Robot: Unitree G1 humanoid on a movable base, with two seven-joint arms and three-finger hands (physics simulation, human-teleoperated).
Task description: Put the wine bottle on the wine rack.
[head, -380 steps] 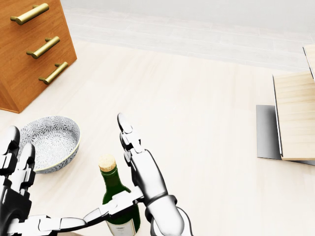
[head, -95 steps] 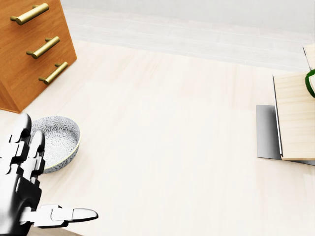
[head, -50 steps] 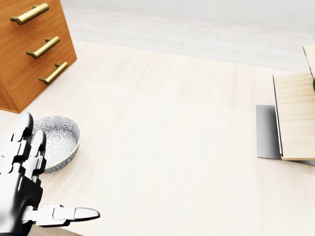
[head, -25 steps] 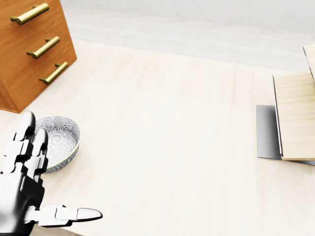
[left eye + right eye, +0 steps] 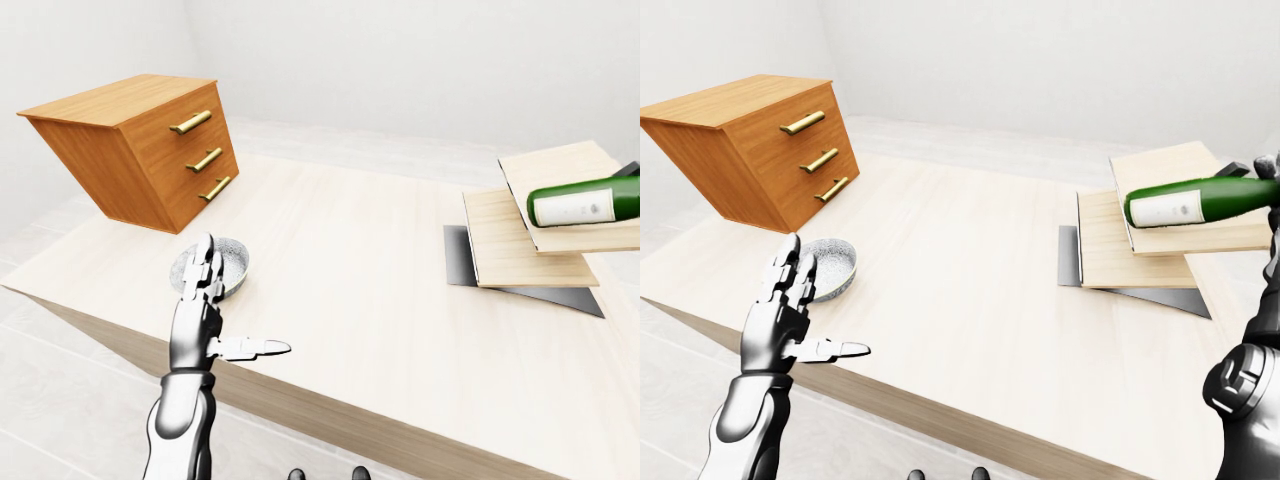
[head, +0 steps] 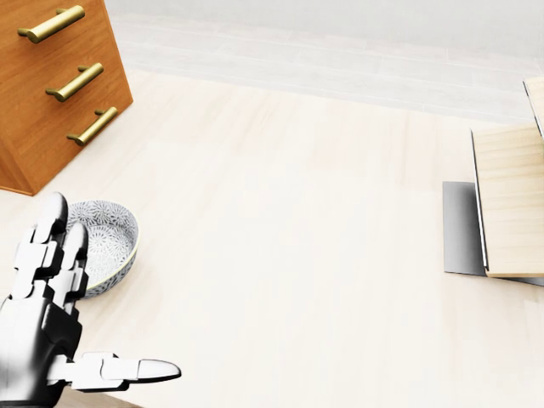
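Observation:
The green wine bottle (image 5: 1195,202) with a white label lies on its side across the upper board of the wine rack (image 5: 1110,250), at the right of the right-eye view. My right hand (image 5: 1270,172) shows only at that view's right edge, by the bottle's neck. Its grip is cut off by the frame. My left hand (image 6: 93,310) hovers over the table's near edge with flat, spread fingers and the thumb pointing right, holding nothing. The head view shows only the rack's lower boards (image 6: 510,204), not the bottle.
A patterned bowl (image 6: 106,242) sits just above my left hand. A wooden drawer chest (image 5: 150,145) with brass handles stands at the table's top left. The rack's boards rest on a grey base plate (image 6: 459,225). The table edge (image 5: 330,420) runs close below the left hand.
The bottle left the spot beside the bowl and the right hand left the head view. A green sliver of bottle seen over the rack has gone. My left hand drifted slightly up and right.

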